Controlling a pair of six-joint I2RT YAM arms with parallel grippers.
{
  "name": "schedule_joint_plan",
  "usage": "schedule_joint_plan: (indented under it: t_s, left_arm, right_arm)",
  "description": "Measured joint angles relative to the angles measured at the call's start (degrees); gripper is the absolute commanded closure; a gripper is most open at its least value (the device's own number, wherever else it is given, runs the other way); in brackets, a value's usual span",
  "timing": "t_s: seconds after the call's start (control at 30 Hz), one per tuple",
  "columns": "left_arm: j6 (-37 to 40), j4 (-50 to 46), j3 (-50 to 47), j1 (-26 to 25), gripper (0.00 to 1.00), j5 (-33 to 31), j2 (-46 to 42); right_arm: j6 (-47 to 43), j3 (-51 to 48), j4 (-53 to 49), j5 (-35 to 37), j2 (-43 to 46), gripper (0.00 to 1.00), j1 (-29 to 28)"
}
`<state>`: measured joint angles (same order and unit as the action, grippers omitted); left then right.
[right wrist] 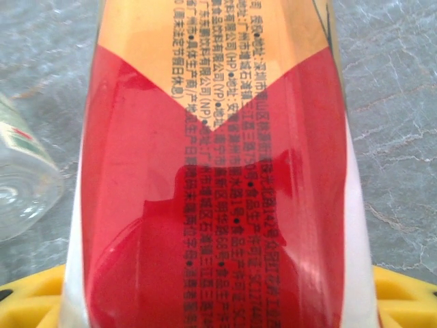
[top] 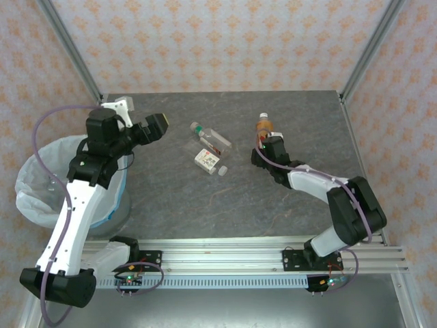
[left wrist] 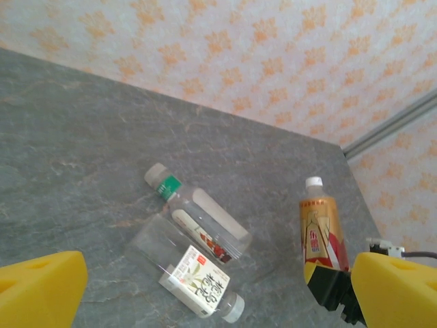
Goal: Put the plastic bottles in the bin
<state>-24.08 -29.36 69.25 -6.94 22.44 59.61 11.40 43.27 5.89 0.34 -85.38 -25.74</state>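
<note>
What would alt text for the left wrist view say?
Two clear plastic bottles lie side by side on a grey table; an orange bottle is held on its side to their right, the right gripper at its base. Yellow fingers frame the bottom corners.

left arm (top: 72, 212): rises over the worktop (top: 171, 198) left edge, wrist bent inward | left claw (top: 156, 126): jaws spread wide | right arm (top: 311, 181): elbow folded by right edge, forearm reaching inward | right claw (top: 263, 143): jaws clamped on orange bottle (top: 264, 125)
</note>
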Motion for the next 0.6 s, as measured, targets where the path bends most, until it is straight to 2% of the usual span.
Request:
schedule_joint_plan:
  t_s: [0.23, 0.6]
  left_arm:
    - [0.1, 0.9, 0.3, -6.2, 0.00, -0.3, 4.7]
    - [-2.1, 7.2, 2.1, -11.0, 0.00, 0.5, 11.5]
  right_arm:
    - [-2.3, -2.8, 4.0, -4.7, 6.2, 0.45, -1.2]
    - [-4.2, -4.2, 7.3, -13.3, 11.3, 0.46, -6.0]
